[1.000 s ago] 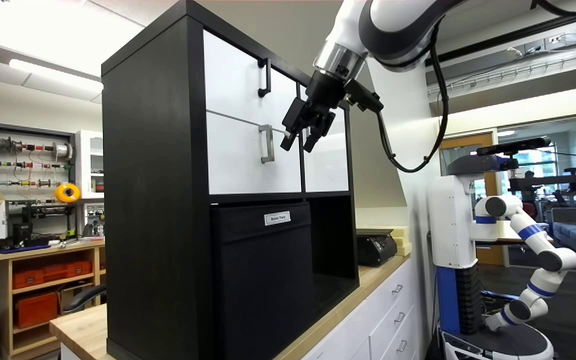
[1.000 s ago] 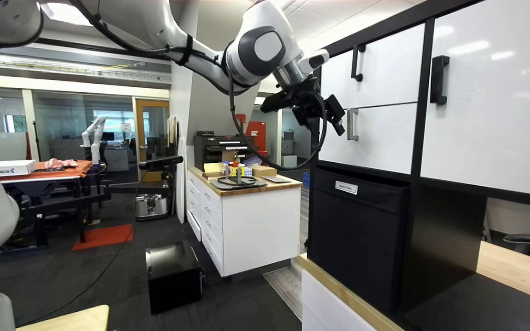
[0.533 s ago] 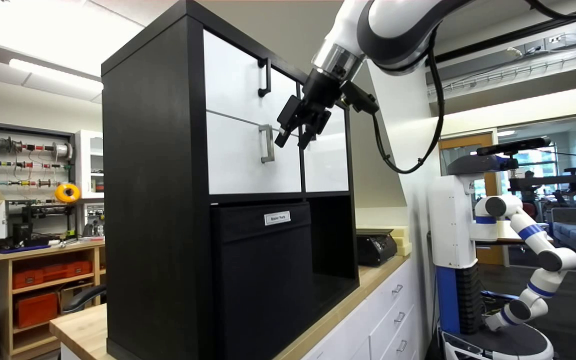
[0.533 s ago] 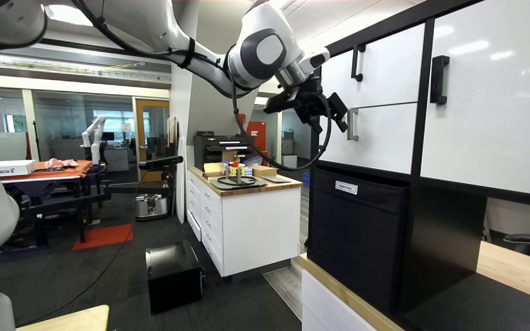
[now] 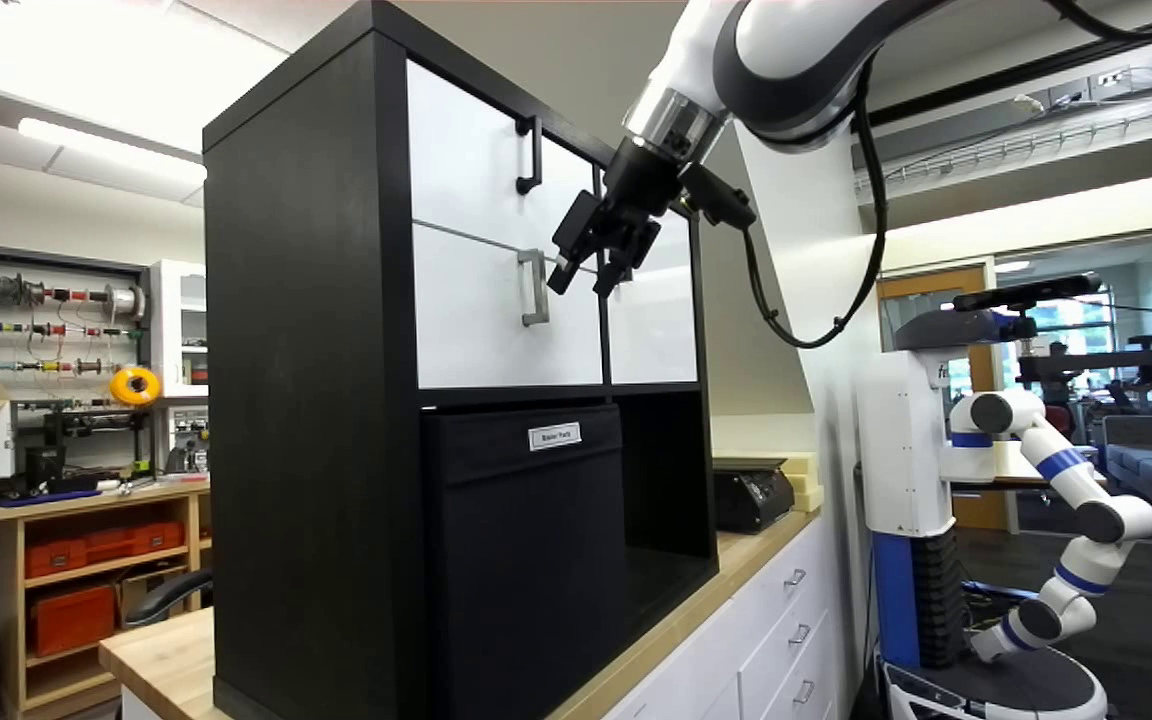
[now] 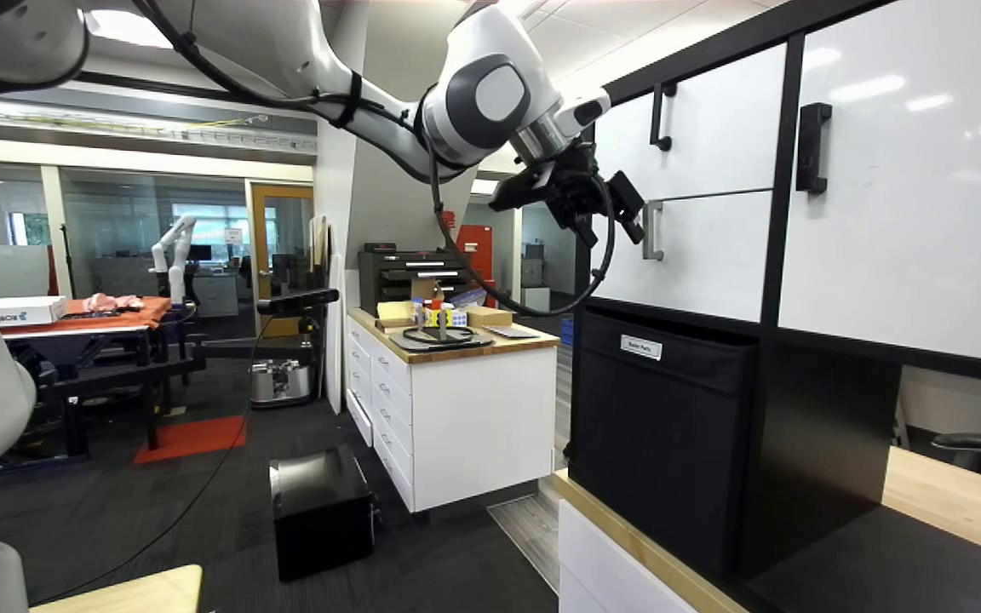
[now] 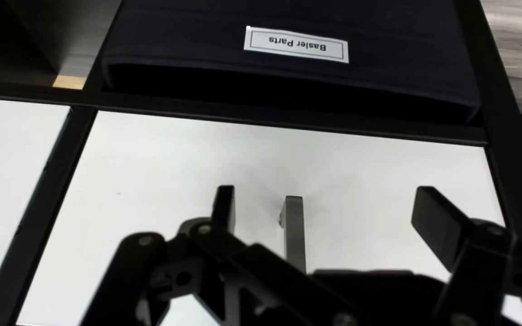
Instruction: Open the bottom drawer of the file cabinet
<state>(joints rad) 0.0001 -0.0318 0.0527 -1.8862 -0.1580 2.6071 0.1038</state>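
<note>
The bottom drawer (image 5: 488, 315) sits closed in the file cabinet (image 5: 306, 400), directly beneath the black-handled drawer (image 5: 476, 160). For a clean grasp, you should center the silver-grey handle (image 7: 294, 235), which lies nearer the finger (image 7: 224, 208) at the wrist view's left, then advance until both fingers flank it, clamp, and draw straight back. Your gripper (image 7: 324, 208), spread wide and holding nothing, appears just short of the handle, not touching, though depth is hard to judge.
</note>
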